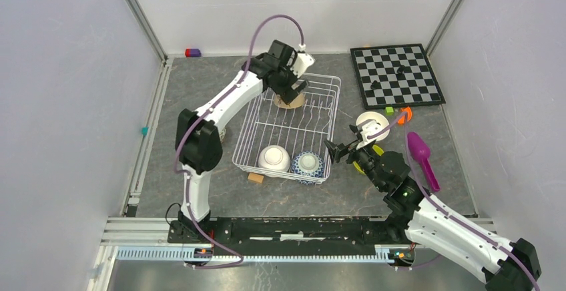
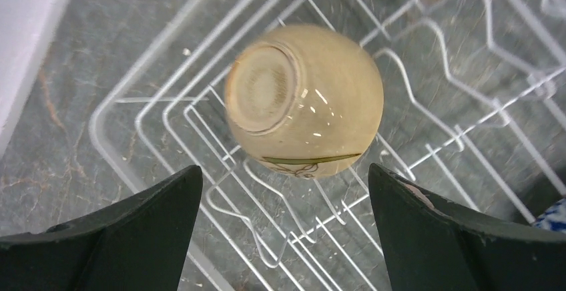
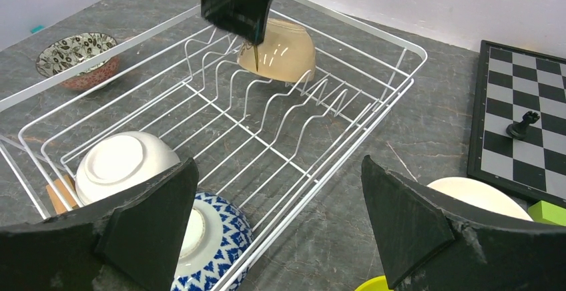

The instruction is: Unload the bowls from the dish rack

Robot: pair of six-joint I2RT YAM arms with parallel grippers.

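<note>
The white wire dish rack (image 1: 320,114) stands mid-table. A tan bowl (image 1: 291,100) lies upside down at its far end. My left gripper (image 1: 294,91) hovers open just above it; in the left wrist view the tan bowl (image 2: 307,101) lies just beyond the open left gripper (image 2: 284,174). A white bowl (image 1: 274,158) and a blue-and-white bowl (image 1: 309,164) lie upside down at the rack's near end. My right gripper (image 1: 339,149) is open and empty beside the rack's near right corner. Another white bowl (image 1: 372,123), a yellow-green bowl (image 3: 374,283) and a pink speckled bowl (image 3: 77,54) sit on the table outside the rack.
A chessboard (image 1: 397,74) with a few black pieces lies at the far right. A purple scoop (image 1: 422,157) lies right of my right arm. A small wooden block (image 1: 255,177) sits at the rack's near edge. A red-and-blue block (image 1: 193,53) sits by the back wall.
</note>
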